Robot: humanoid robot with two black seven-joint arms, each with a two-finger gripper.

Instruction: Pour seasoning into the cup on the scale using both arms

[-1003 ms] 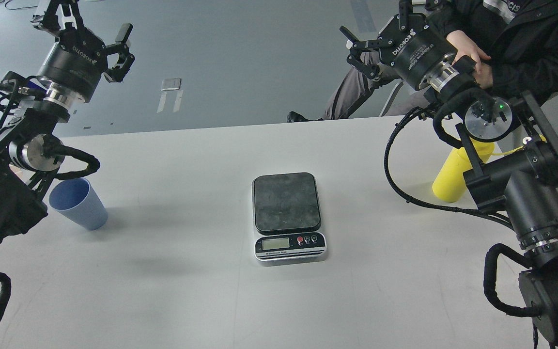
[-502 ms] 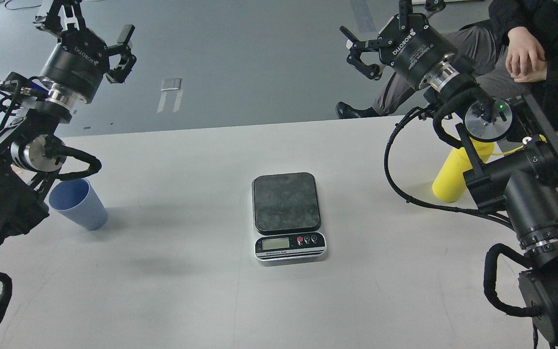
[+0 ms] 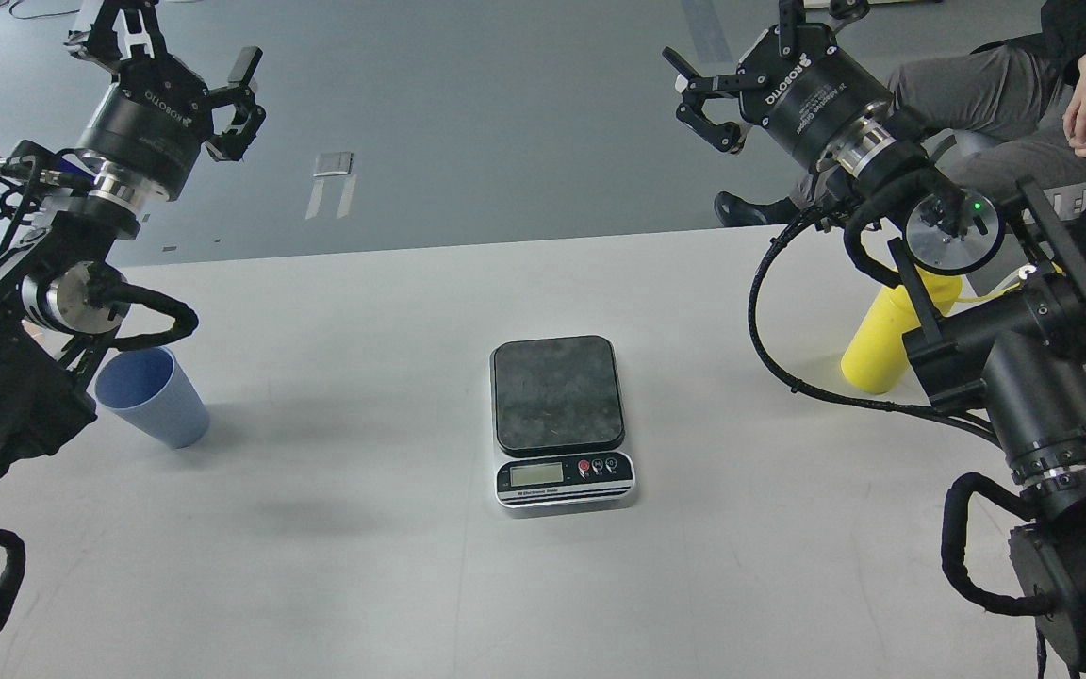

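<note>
A small kitchen scale (image 3: 562, 422) sits at the middle of a white table (image 3: 364, 566), its dark platform bare and its silver front, with display and a red button, facing the camera. Well to the left of the scale, a light blue cup (image 3: 153, 396) stands upright near the table's edge, partly tucked behind the robot's left arm. Well to the right of the scale, the yellow seasoning bottle (image 3: 885, 339) stands on the table, its upper part hidden behind the right arm's joints. Both arms are raised far above and beyond the scale: the left gripper (image 3: 177, 55) holds nothing, its fingers spread wide, and the right gripper (image 3: 748, 40) is likewise empty with its fingers splayed apart. Beyond the table, to the scale's far right, a seated person (image 3: 1024, 94) in dark clothing rests hands on a knee.
</note>
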